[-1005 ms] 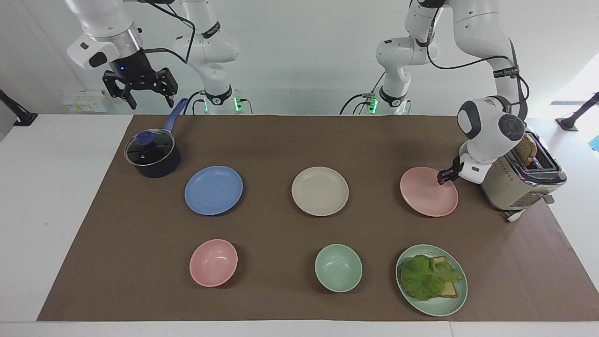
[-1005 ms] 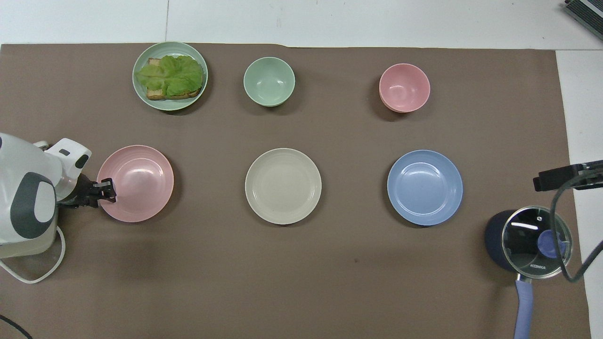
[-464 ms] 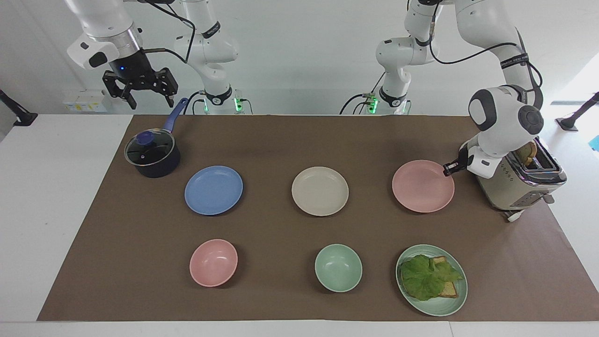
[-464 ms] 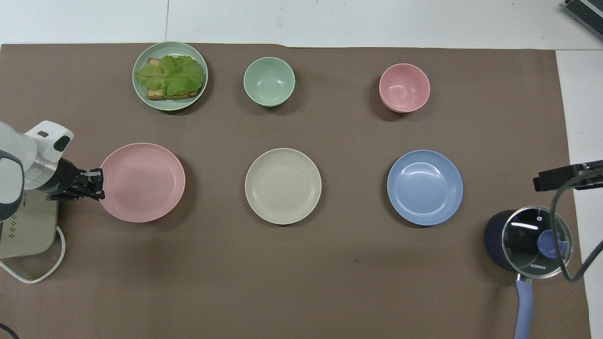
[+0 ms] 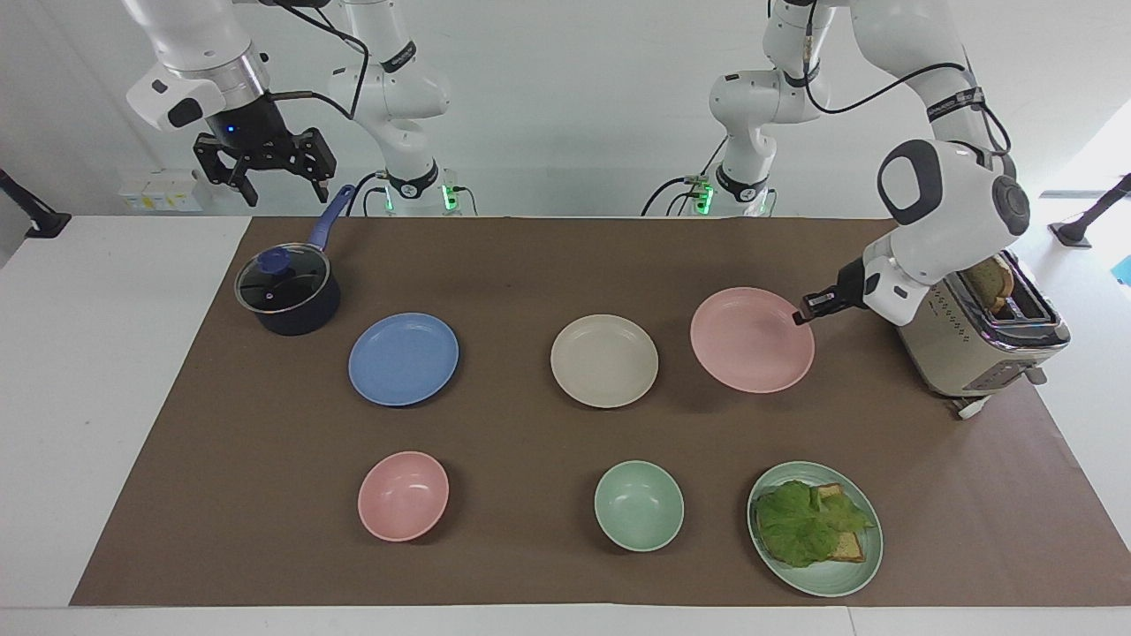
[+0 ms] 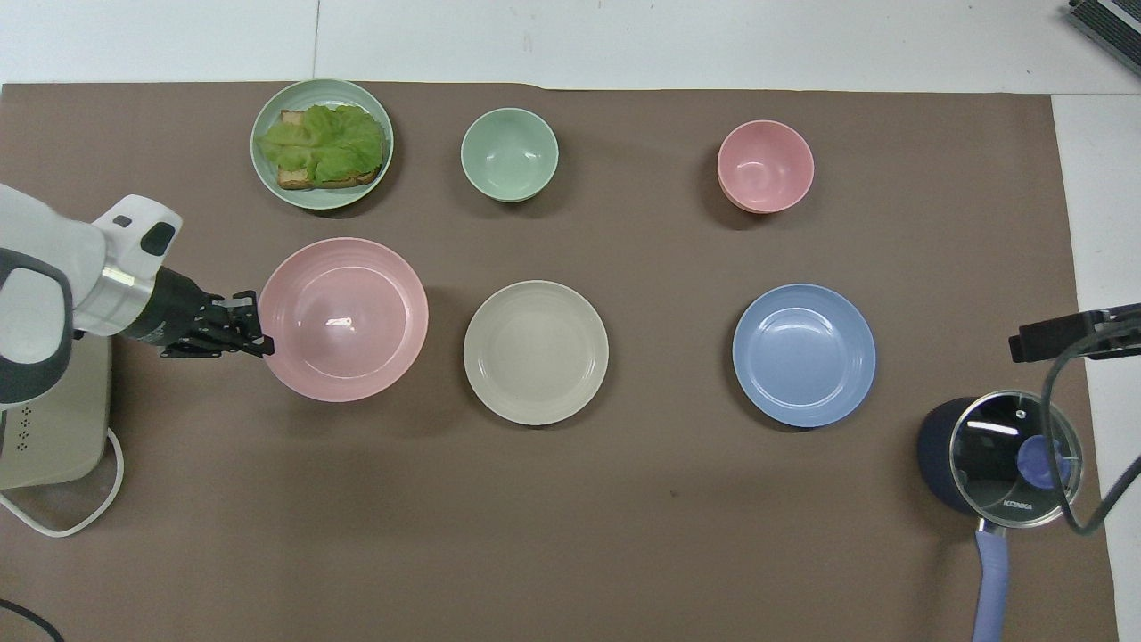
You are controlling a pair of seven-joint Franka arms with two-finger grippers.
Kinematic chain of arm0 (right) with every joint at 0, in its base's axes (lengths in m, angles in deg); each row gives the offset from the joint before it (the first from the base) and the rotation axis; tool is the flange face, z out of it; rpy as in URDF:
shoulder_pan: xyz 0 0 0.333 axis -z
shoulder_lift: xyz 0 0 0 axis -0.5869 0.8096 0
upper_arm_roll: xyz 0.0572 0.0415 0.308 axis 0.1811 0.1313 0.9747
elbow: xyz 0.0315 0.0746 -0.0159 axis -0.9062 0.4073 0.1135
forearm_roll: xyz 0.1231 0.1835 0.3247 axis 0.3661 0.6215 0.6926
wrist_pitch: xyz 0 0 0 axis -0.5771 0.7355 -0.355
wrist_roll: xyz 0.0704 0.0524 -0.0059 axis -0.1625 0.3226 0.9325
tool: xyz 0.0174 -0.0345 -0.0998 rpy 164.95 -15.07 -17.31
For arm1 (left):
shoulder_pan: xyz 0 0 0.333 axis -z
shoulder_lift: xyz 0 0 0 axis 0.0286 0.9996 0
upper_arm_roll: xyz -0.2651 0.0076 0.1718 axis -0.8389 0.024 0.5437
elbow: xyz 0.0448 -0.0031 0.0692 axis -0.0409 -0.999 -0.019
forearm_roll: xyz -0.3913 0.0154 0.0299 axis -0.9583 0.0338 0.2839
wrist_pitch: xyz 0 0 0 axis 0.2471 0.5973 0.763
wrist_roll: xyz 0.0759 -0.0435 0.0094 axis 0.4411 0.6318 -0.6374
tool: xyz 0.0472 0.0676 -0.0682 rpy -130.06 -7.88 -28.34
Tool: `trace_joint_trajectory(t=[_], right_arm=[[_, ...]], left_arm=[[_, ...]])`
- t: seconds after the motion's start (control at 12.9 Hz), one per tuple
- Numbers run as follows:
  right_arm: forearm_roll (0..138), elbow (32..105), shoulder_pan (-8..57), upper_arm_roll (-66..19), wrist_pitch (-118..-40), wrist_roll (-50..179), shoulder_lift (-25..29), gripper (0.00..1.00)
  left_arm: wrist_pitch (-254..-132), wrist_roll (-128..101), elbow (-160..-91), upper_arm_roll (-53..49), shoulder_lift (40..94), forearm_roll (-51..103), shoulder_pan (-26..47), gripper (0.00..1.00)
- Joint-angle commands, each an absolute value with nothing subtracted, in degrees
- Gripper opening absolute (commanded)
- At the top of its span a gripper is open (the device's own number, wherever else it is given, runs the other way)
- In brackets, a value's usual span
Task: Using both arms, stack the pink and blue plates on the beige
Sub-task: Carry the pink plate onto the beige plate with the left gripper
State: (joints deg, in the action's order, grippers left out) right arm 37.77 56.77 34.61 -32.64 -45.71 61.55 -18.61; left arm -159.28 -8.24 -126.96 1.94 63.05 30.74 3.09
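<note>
Currently the left tool point(image 5: 806, 311) is clamped on the rim of the pink plate point(image 5: 751, 340), carrying it above the surface beside the beige plate point(image 5: 604, 360), in from the left arm's end; the edge grip keeps the plate level for stacking, the forearm slanting down over the toaster point(image 5: 981, 340). The right tool point(image 5: 265, 163) waits, jaws wide, above the saucepan point(image 5: 287, 291), near the blue plate point(image 5: 403, 359).

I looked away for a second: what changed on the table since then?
The left end effector closed on the rim of the pink plate, lifted it off the mat and carried it toward the beige plate. The right end effector waited open above the pot. The blue plate, bowls and toaster stayed put.
</note>
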Motion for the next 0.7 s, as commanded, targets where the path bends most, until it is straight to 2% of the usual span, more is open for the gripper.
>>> trace_joint_trajectory(t=[0.0, 0.46, 0.62], right_arm=[[39.1, 56.6, 35.1, -32.7, -45.5, 62.0, -18.7, 1.0], [39.1, 56.5, 35.1, -32.7, -45.5, 62.0, -18.7, 1.0], [39.1, 56.6, 35.1, -32.7, -45.5, 62.0, -18.7, 1.0]], left_arm=[[-164.7, -13.4, -128.8, 2.6, 62.2, 28.1, 9.7, 0.0], [-177.3, -27.3, -133.2, 2.6, 64.3, 25.0, 24.7, 0.0], [-182.2, -27.6, -136.0, 2.6, 65.1, 24.8, 26.1, 0.0]])
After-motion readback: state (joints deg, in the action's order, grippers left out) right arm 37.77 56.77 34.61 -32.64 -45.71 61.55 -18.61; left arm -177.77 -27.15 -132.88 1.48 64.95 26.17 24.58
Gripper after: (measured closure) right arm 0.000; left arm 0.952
